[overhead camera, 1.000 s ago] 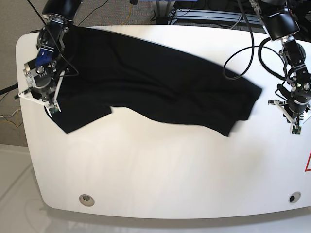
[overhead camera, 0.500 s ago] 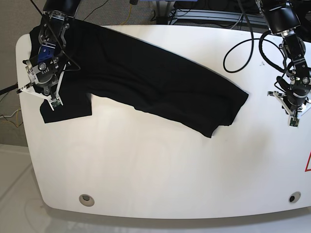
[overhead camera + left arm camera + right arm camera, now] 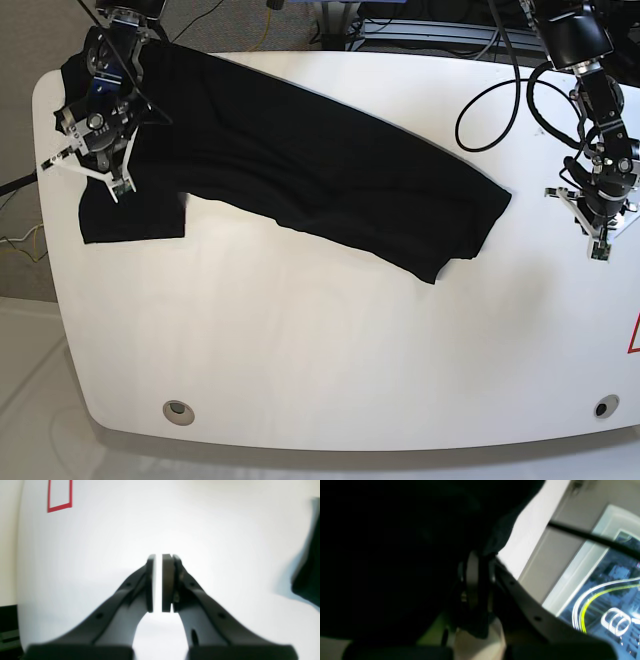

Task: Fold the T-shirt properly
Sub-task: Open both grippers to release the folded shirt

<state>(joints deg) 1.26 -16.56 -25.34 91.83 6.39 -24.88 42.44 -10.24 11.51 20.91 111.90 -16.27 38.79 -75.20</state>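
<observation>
One large black short-sleeved T-shirt (image 3: 300, 165) lies in front of you, stretched as a long diagonal band across the far half of the white rounded table (image 3: 320, 340), running in the base view from the far left corner down toward the middle right. Its cloth is soft and matte, with shallow ripples along the near hem and no print showing. At the left end a squarish flap, probably a sleeve, hangs toward you near the table edge; at the right end the fabric narrows to a blunt, slightly bunched corner. Part of the far left end hangs past the table's edge.

Your right gripper (image 3: 110, 180) holds up that left end of the shirt, well above the table. In the right wrist view its dark pads (image 3: 473, 580) are pressed together with black cloth bunched right at them, so it looks pinched on the fabric, though the dark picture makes the exact hold hard to read.

Your left gripper (image 3: 597, 250) hangs over bare table, well apart from the shirt's right corner. Its smooth black fingers (image 3: 167, 582) are nearly together with only a thin slit between them, holding nothing.

A red outlined mark (image 3: 60, 495) is on the tabletop beyond it.
</observation>
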